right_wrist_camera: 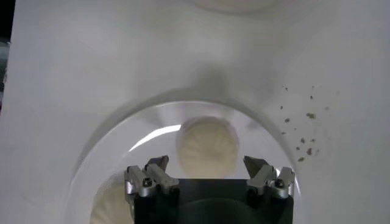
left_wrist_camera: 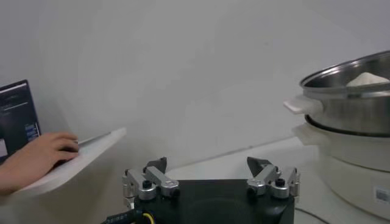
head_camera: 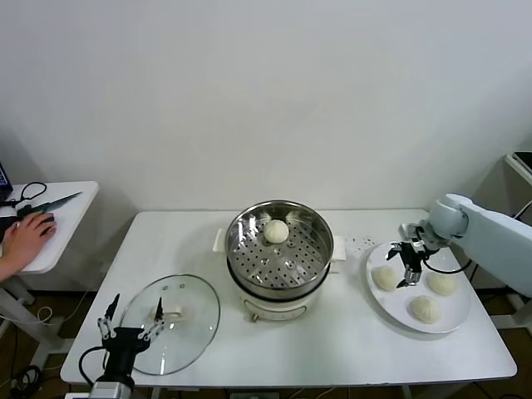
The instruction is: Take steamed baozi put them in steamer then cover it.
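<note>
Right gripper [head_camera: 409,272], wide open and empty, hangs over the plate [head_camera: 455,320]; nearest baozi [right_wrist_camera: 207,146] lies seemingly just ahead between its fingers; left gripper [head_camera: 126,327] open, parked far off.

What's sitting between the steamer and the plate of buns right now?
Only bare table between the steamer and the plate, apart from small dark specks by the steamer's handle; the head view shows it.
</note>
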Motion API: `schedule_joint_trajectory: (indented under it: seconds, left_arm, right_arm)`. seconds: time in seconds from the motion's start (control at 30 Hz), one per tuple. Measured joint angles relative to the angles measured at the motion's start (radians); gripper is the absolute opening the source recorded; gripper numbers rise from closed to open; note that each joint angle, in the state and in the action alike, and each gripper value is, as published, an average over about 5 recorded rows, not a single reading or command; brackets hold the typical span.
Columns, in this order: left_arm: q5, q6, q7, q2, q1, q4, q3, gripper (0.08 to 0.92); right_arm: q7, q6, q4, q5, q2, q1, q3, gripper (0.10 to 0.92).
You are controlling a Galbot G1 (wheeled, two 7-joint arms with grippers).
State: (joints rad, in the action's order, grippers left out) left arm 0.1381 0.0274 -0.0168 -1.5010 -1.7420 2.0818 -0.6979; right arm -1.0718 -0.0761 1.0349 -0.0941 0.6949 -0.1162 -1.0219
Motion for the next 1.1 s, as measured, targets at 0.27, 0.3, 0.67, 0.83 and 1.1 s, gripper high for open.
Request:
schedule_joint_trajectory:
  seconds: [0.27, 0.3, 0.67, 0.83, 1.1]
  left_arm:
    - [0.002, 0.001, 0.0, -0.001, -0.004, -0.01, 0.0, 0.823]
    - [0.002, 0.001, 0.0, -0.002, -0.003, -0.012, 0.0, 0.823]
    - [0.008, 0.002, 0.0, -0.002, 0.002, -0.02, 0.002, 0.823]
    - [0.01, 0.002, 0.0, -0.002, 0.002, -0.02, 0.005, 0.823]
    - [0.012, 0.004, -0.001, -0.003, -0.004, -0.02, 0.005, 0.823]
  right_arm:
    - [-0.003, 0.017, -0.069, 0.027, 0.044, 0.036, 0.037, 0.823]
    - [-0.004, 0.018, -0.076, 0.03, 0.049, 0.041, 0.04, 0.823]
    - [-0.008, 0.032, -0.137, 0.044, 0.087, 0.065, 0.065, 0.823]
    - [-0.013, 0.036, -0.153, 0.04, 0.096, 0.062, 0.067, 0.796]
    - [-0.022, 0.038, -0.156, 0.021, 0.098, 0.05, 0.066, 0.724]
